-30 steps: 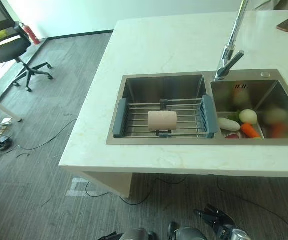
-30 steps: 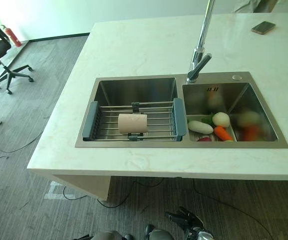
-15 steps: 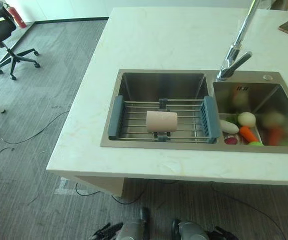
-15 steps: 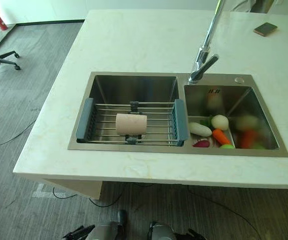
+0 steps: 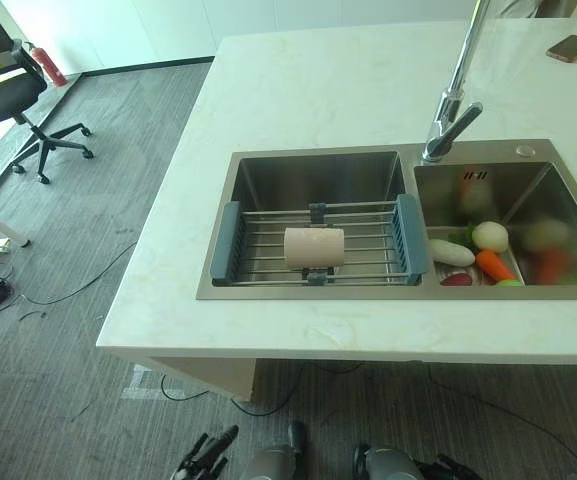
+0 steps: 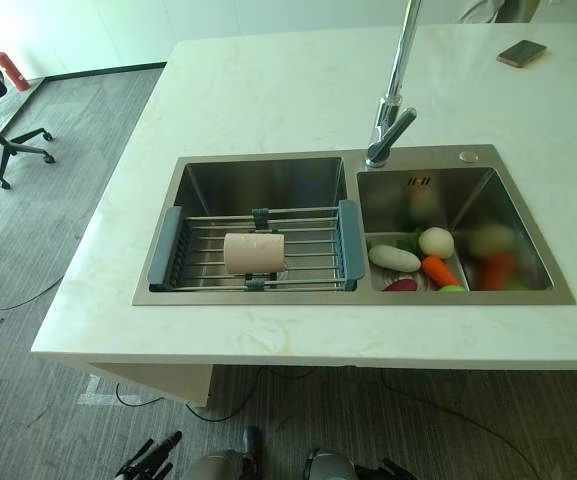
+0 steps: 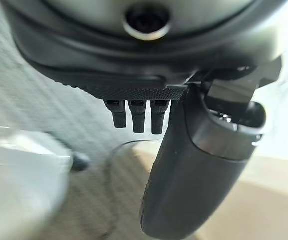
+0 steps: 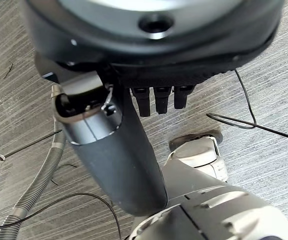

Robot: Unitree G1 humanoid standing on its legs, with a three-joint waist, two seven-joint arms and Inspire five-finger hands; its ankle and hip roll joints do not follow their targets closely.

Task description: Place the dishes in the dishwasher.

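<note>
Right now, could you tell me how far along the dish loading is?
Nothing looks done yet. The cup lies on its side on the rack over the left basin of the sink. Nothing is in hand: the left robot hand and right robot hand hang low by the floor, fingers relaxed. Left: reach for the cup, lift it and load it.

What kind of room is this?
Probably a kitchen set up in an office: a double sink with a tap and vegetables in it, plus an office chair nearby.
</note>
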